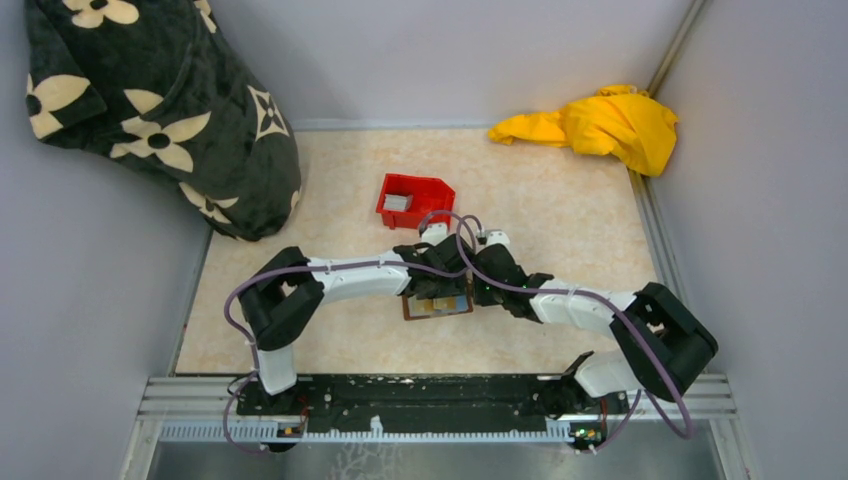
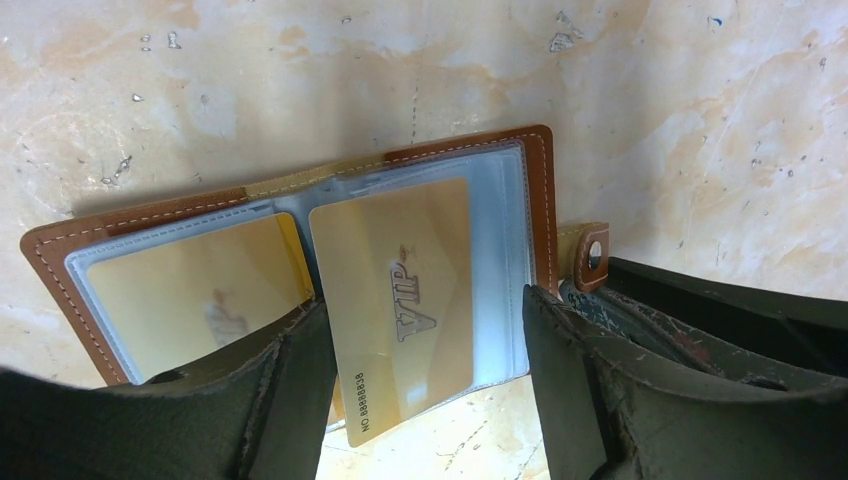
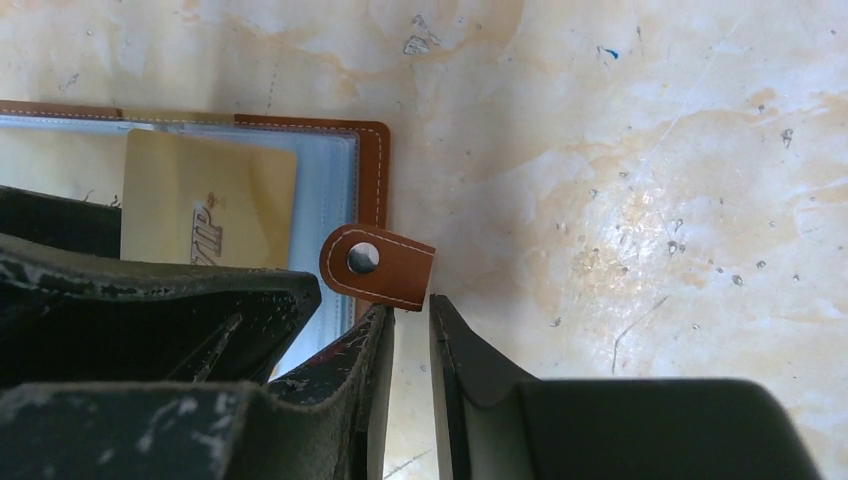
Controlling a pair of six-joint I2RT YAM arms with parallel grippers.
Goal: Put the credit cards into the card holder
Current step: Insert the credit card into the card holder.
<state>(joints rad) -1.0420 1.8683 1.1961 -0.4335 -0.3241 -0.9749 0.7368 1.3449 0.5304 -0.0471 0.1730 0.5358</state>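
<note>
Centre: left gripper (image 2: 425, 305) and right gripper (image 3: 410, 305) crowd close together over the open brown leather card holder (image 1: 437, 305).
Behind: small red plastic bin (image 1: 413, 200), near.
Back corners: black flower-print blanket (image 1: 160, 110) on the left, crumpled yellow cloth (image 1: 600, 125) on the right.
Open: bare beige marbled tabletop (image 1: 560, 220) right of the bin.

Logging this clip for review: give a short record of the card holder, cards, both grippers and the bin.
card holder: lying open, clear sleeves up
VIP card: gold, partly in the right-hand sleeve, end sticking out
second card: gold, inside the other sleeve
left gripper: open, fingers either side of the VIP card
right gripper: jaws nearly closed at the snap tab; grip unclear
red bin: beyond the holder, pale items inside
</note>
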